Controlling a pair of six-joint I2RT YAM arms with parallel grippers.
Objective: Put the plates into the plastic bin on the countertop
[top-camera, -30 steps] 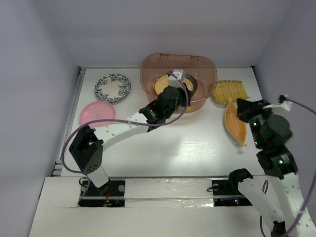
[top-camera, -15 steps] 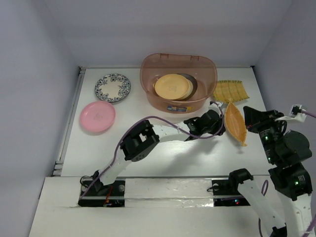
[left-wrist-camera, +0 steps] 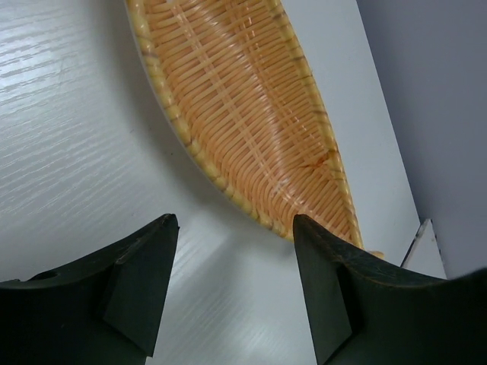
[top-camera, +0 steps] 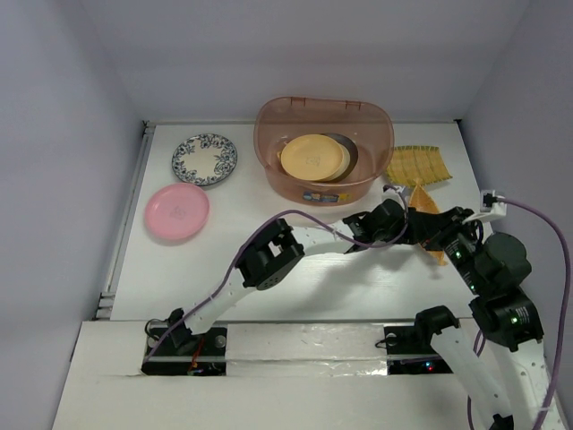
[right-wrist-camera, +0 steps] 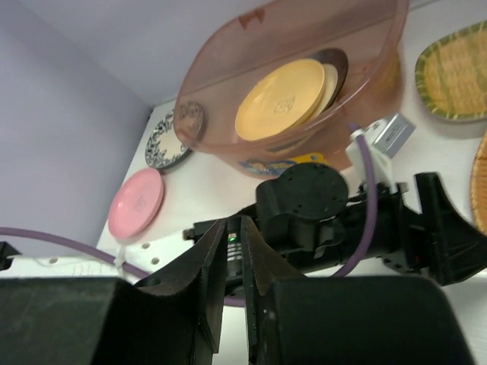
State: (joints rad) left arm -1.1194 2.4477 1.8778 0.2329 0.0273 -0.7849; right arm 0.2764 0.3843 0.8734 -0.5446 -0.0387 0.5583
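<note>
Pale lilac walls (top-camera: 54, 179) box in a white, faintly wood-grained bench (top-camera: 358, 287). The left gripper (left-wrist-camera: 234, 232) hangs low over it with its jaws spread wide and empty. The orange leaf-shaped plate (left-wrist-camera: 243, 114) lies flat just ahead of its fingertips, with the near long edge almost between them. The right gripper (right-wrist-camera: 234, 277) hovers close by, facing the left one, its fingers parted only a crack and holding nothing.

The plate looks rigid despite its woven pattern, and it is shallow and probably light. The thin raised rim midway along a long side seems the best hold, because the pointed ends offer little and the smooth bench may let the plate skate.

Behind the left gripper, toward the back wall, stands the plastic bin (top-camera: 269, 152) with a pale yellow round plate (top-camera: 312, 157) topmost inside. The yellow ribbed plate (top-camera: 416, 164) lies beside the bin. The blue-and-white plate (top-camera: 204, 159) and the pink plate (top-camera: 177, 210) lie well beyond.
</note>
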